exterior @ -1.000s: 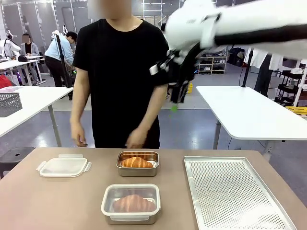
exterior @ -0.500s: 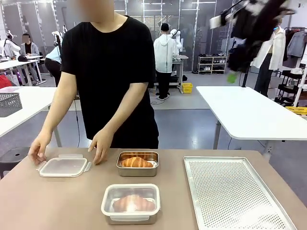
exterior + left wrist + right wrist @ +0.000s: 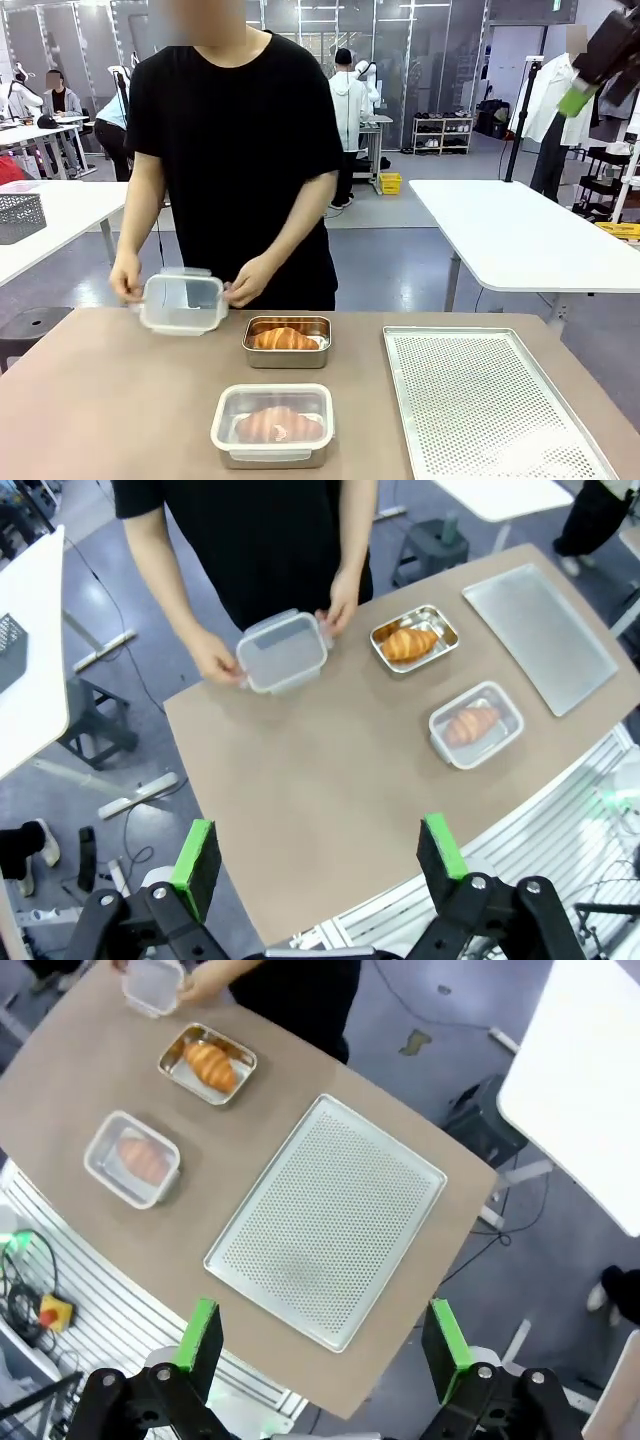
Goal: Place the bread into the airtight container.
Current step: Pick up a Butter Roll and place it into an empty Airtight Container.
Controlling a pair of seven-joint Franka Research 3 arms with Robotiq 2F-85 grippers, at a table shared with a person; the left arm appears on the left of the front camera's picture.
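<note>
a clear plastic lid (image 3: 181, 302) is held above the brown worktop (image 3: 100, 420) by the person's two hands (image 3: 126, 278). just right, a golden croissant (image 3: 285, 339) is sat in an open steel container (image 3: 287, 342); another croissant (image 3: 280, 424) is sealed in the lidded container (image 3: 272, 425) nearer. a perforated metal tray (image 3: 480, 400) is laid at right. left hand (image 3: 318, 852) and right hand (image 3: 322, 1335) are spread wide up high, nothing gripped.

No legible text or labels.
</note>
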